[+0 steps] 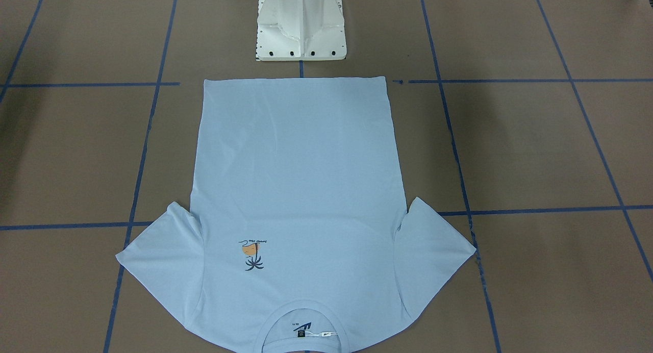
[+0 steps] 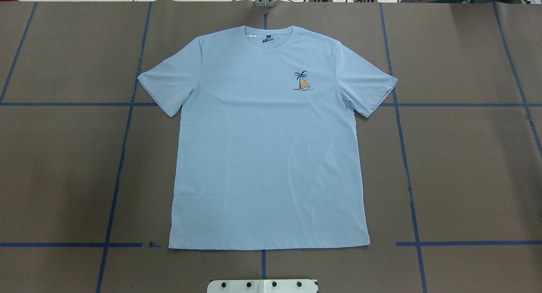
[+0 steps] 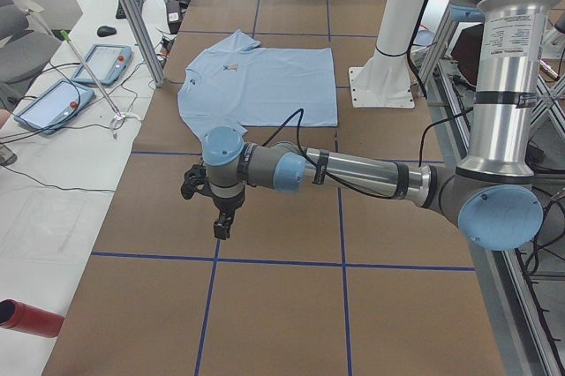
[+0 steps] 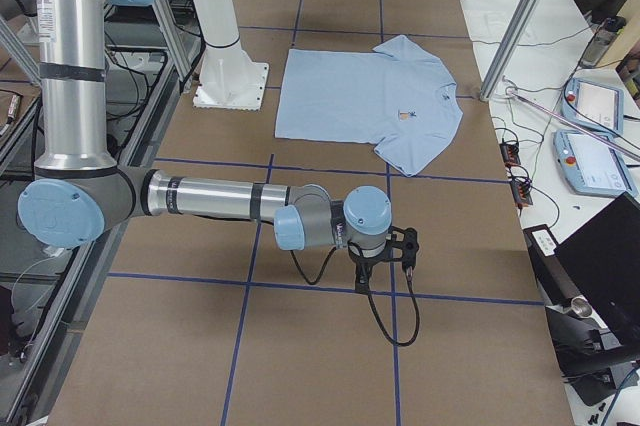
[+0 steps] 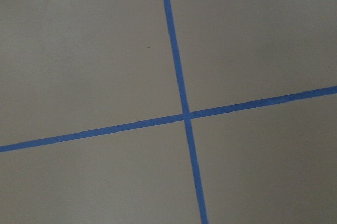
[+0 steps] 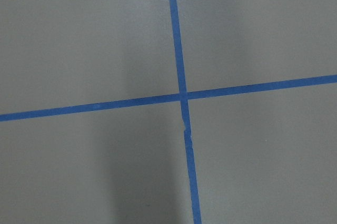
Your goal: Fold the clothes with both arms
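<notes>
At the middle of the tabletop (image 2: 465,170), the light blue t-shirt (image 2: 266,149) lies flat, print up and sleeves spread. Its hem sits just in front of the white pedestal (image 1: 302,26) and its collar points toward the far edge. Out by the left end, the left gripper (image 3: 221,228) hangs over bare brown surface, well apart from the shirt. The right gripper (image 4: 365,281) mirrors it by the right end. Spread or pressed together? Spread, for both.

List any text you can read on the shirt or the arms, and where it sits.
Script under the palm-tree print on the t-shirt: too small to read.
Neck label: logo mark, lettering blurred.
Sticker on the left arm: print too small to read.
Nothing legible enough to quote.
</notes>
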